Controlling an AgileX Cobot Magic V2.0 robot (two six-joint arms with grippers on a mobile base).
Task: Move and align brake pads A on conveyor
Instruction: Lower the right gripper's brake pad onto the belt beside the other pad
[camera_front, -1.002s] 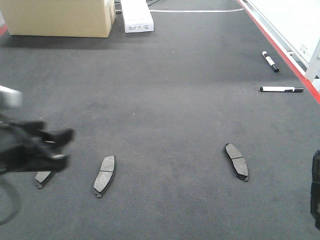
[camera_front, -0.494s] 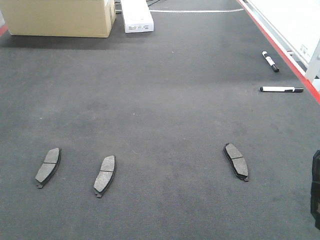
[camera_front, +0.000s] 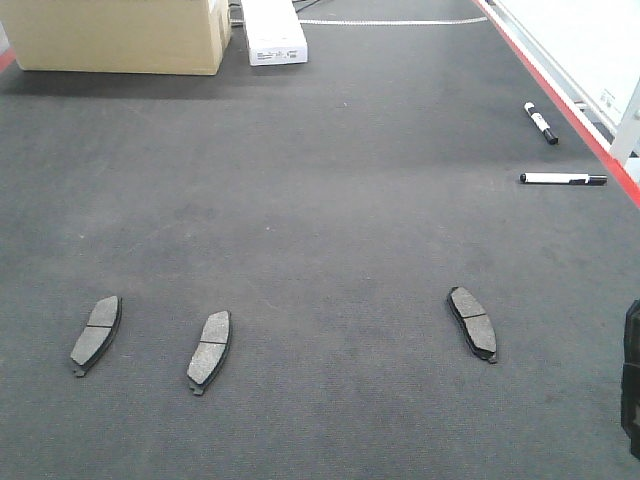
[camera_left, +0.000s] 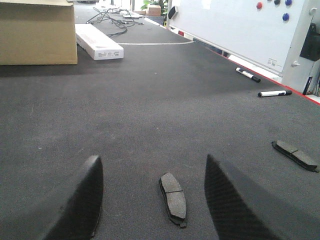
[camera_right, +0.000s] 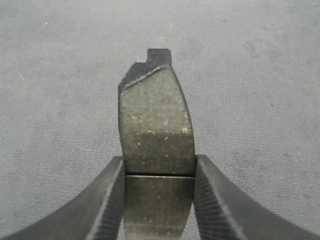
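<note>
My right gripper (camera_right: 159, 172) clamps a brake pad (camera_right: 156, 135) at its centre groove, above the conveyor (camera_front: 330, 220). Three more brake pads lie on the belt — two at left (camera_front: 96, 333) (camera_front: 209, 350), one at right (camera_front: 472, 322). My left gripper (camera_left: 152, 192) hangs with jaws wide, gripping nothing.

You had the dark grey conveyor (camera_front: 330, 200) carrying three brake pads A across its near part: two side by side at the near left (camera_front: 96, 334) (camera_front: 209, 350), one well apart at the right (camera_front: 472, 322). Two markers (camera_front: 541, 123) (camera_front: 562, 179) lay by the red right edge, a cardboard box (camera_front: 120, 35) and a white carton (camera_front: 272, 32) at the far end.
</note>
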